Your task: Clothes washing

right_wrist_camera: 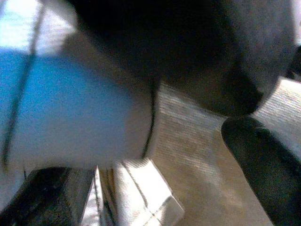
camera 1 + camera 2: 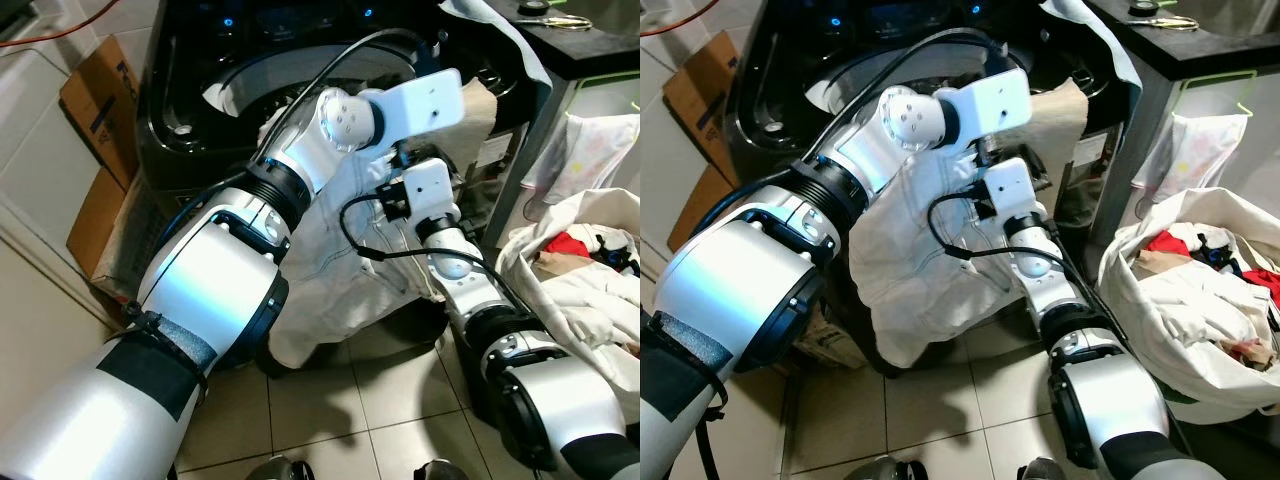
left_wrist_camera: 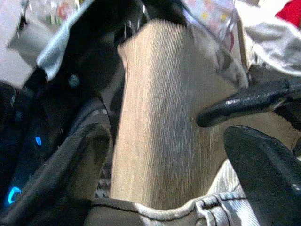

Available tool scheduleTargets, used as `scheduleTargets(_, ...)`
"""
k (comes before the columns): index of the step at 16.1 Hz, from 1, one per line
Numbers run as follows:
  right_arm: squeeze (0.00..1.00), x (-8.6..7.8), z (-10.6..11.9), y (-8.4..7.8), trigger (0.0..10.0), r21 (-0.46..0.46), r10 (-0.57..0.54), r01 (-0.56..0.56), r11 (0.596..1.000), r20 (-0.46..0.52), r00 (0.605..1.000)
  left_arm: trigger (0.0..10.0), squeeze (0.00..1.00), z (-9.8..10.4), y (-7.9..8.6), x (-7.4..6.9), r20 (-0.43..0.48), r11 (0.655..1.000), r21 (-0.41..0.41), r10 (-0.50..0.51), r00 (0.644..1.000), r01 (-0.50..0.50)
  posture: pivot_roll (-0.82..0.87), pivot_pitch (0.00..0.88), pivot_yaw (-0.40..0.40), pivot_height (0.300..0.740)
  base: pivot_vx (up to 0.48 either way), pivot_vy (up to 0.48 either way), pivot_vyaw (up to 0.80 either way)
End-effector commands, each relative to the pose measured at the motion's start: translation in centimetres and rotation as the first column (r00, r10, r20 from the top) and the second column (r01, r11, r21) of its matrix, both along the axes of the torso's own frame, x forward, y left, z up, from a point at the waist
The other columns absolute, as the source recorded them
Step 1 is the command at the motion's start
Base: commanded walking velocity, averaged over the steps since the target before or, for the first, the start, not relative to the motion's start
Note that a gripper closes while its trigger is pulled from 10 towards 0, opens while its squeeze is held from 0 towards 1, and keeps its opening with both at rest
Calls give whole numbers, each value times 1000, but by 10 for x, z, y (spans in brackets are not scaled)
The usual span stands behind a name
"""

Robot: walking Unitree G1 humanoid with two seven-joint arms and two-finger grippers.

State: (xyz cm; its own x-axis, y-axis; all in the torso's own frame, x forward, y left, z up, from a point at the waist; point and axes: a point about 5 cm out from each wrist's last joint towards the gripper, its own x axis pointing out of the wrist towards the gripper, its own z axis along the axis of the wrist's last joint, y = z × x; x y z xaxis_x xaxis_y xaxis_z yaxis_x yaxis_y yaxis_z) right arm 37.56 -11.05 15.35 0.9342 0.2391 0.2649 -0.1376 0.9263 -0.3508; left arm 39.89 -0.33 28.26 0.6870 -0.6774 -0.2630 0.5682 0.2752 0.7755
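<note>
A black top-load washing machine (image 2: 185, 110) stands in front of me, and both arms reach to its front rim. A white garment (image 2: 335, 270) hangs from the rim down toward the floor, around my arms. A beige ribbed cloth (image 3: 155, 117) lies over the rim beside it. My left gripper (image 3: 164, 136) is open just above the beige cloth, with a seamed grey-white edge under its fingers (image 3: 263, 174). My right gripper (image 1: 155, 165) is open close under the left wrist, over the same beige cloth (image 1: 197, 155); the picture there is blurred.
A white laundry bag (image 2: 545, 250) holding mixed clothes, some red, stands on the tiled floor at my right. A dark counter (image 2: 590, 45) with scissors is at the back right. Cardboard boxes (image 2: 95, 100) lean against the wall to the machine's left.
</note>
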Motion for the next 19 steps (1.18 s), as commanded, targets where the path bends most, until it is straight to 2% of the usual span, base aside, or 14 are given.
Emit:
scheduleTargets(1,0,1,37,21,10000,31,81,-88,996,172,982,0,0,-13,8,3,-42,999,20,49,998,-48,-39,0,142,740,0,0,0)
scheduleTargets(3,0,1,39,21,10000,35,88,-96,995,181,980,0,0,-8,13,6,-6,995,-14,97,995,-97,-41,0,142,740,0,0,0)
scheduleTargets(10,0,-2,38,18,10000,44,91,-101,994,190,978,0,0,1,19,10,45,987,-79,143,989,-139,-37,0,131,740,0,0,0)
scheduleTargets(13,0,-3,36,17,10000,54,89,-100,993,186,979,0,0,0,24,12,22,976,-122,182,983,-178,-40,0,133,740,0,0,0)
scheduleTargets(19,0,-3,36,17,10000,54,89,-100,993,186,979,0,0,0,24,12,22,976,-122,182,983,-178,-40,0,133,740,0,0,0)
